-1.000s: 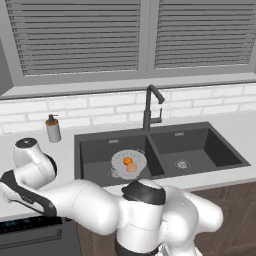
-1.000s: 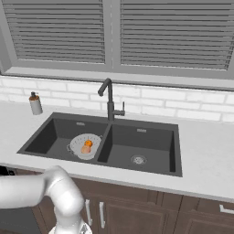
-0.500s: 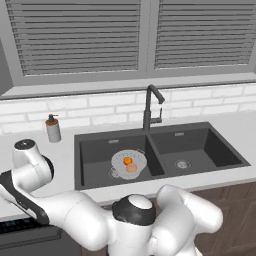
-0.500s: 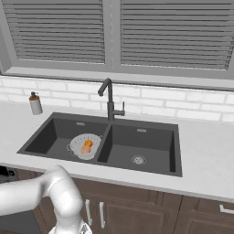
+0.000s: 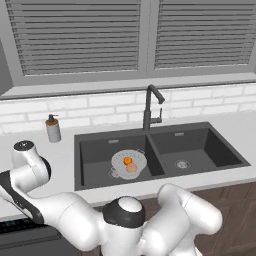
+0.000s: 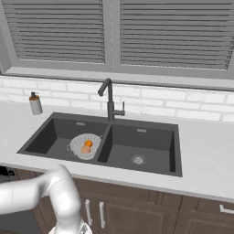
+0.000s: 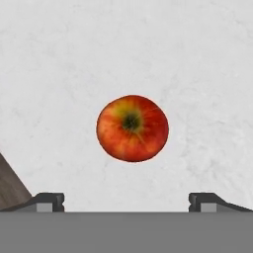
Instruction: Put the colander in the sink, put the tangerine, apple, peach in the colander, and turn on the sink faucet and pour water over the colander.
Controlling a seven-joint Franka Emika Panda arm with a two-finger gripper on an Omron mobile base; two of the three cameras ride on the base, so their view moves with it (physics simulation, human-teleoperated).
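In the hand view a glossy red apple lies on the white counter, straight ahead of my gripper. The gripper is open, its two dark fingertips set wide apart below the apple and touching nothing. The white-grey colander sits in the left basin of the dark sink. Inside it lie the orange tangerine and the pale peach. The black sink faucet stands behind the divider. The water is out of view.
A grey soap dispenser stands on the counter left of the sink. A white brick wall and shuttered window run behind. Dark wood cabinet fronts lie below the counter edge. My arm bends across the foreground.
The arm's elbow and dark joint have sunk lower and slightly left in the left base view. The colander, its fruit and the faucet have not moved.
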